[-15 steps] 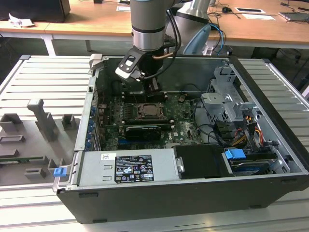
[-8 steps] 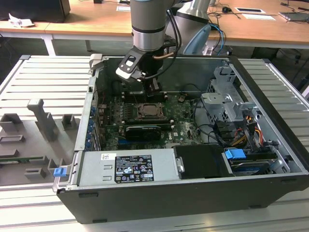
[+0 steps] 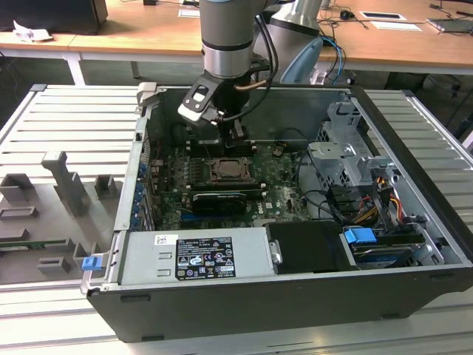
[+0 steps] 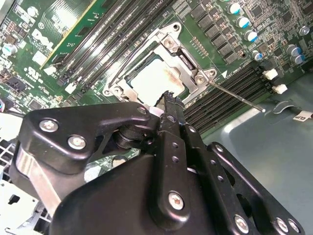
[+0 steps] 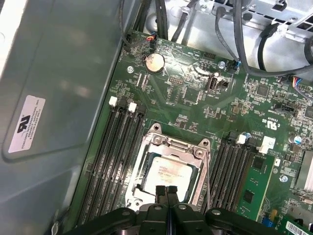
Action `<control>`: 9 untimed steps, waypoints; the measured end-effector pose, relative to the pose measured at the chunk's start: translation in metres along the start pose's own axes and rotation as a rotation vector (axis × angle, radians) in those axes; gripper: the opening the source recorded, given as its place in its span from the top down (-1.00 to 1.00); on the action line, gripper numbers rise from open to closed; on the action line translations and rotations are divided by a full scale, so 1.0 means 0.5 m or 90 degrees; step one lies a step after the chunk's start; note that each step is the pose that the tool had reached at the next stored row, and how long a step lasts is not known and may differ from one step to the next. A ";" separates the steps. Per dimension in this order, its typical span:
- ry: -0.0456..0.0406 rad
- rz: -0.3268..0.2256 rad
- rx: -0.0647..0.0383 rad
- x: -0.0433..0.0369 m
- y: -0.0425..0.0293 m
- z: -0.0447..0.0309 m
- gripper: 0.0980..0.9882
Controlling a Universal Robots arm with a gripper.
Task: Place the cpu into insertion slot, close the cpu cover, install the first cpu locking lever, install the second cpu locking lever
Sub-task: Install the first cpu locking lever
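At the motherboard's (image 5: 195, 105) middle, the cpu (image 5: 168, 172) sits in the insertion slot (image 3: 224, 172) under the lowered cpu cover (image 5: 177, 146). The gripper (image 5: 167, 192), jaws clenched and empty, hovers at its edge. The lever step seems in hand, and it calls for pressing the thin locking lever (image 4: 239, 98) down.

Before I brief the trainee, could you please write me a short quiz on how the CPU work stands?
1. True or false: the cover stands raised, clear of the cpu.
2. The fingers of the gripper are: A) spread wide, B) shut together, C) clamped on a cable.
3. Which long black parts flank the cpu on both sides?

Key: 1 false, the cover lies down around the cpu. 2 B. 3 the memory slots.
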State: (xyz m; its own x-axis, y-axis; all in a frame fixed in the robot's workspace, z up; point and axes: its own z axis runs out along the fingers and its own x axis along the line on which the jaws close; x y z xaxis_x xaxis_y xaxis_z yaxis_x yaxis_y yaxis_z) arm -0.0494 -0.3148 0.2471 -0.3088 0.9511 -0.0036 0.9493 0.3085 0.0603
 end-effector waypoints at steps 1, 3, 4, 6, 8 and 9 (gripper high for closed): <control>0.0007 -0.012 0.000 0.000 0.000 0.000 0.98; 0.0027 -0.046 0.000 0.000 0.000 0.000 0.98; 0.0031 -0.052 0.000 0.000 0.000 0.000 0.98; 0.0035 -0.059 0.000 0.000 0.000 -0.007 0.98; 0.0036 -0.060 0.000 0.000 0.001 -0.017 0.98; 0.0037 -0.061 0.000 0.000 0.001 -0.020 0.98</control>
State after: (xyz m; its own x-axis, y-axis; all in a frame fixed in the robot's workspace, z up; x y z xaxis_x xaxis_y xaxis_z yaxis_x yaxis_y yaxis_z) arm -0.0494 -0.3148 0.2573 -0.3981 0.9173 -0.0035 0.9156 0.3976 0.0598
